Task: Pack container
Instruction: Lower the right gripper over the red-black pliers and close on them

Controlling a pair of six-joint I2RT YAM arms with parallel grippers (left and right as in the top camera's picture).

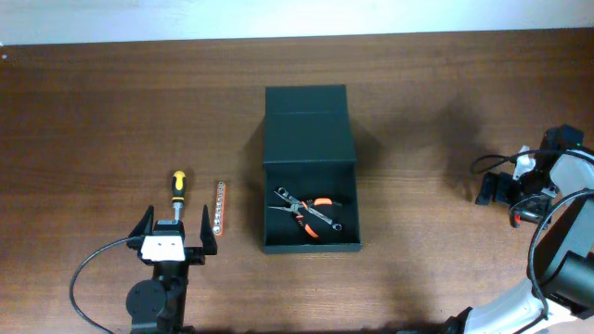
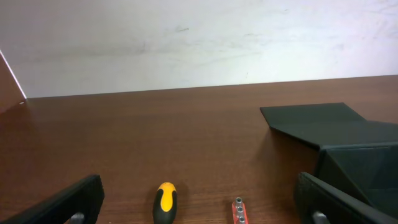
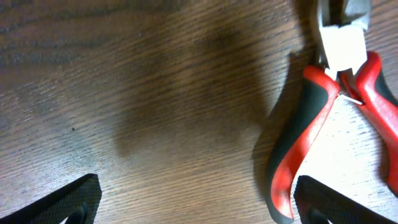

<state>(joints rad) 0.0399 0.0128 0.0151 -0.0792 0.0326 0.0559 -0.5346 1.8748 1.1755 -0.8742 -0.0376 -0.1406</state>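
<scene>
Right wrist view shows red-black pliers [image 3: 305,137]; left pincer [image 1: 177,221], right pincer [image 3: 196,199] both open, empty.

Overhead top-down, far; L wrist low, fwd, shares container [image 2: 317,121]; R wrist close, down

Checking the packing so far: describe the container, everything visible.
The container is a dark green-black, matte, rigid-looking square box. It stands open on the wooden table, near its middle. Its hinged lid is folded back behind it. Inside lie orange-handled pliers and a silver wrench, crossing each other. Nothing else touches it.
</scene>
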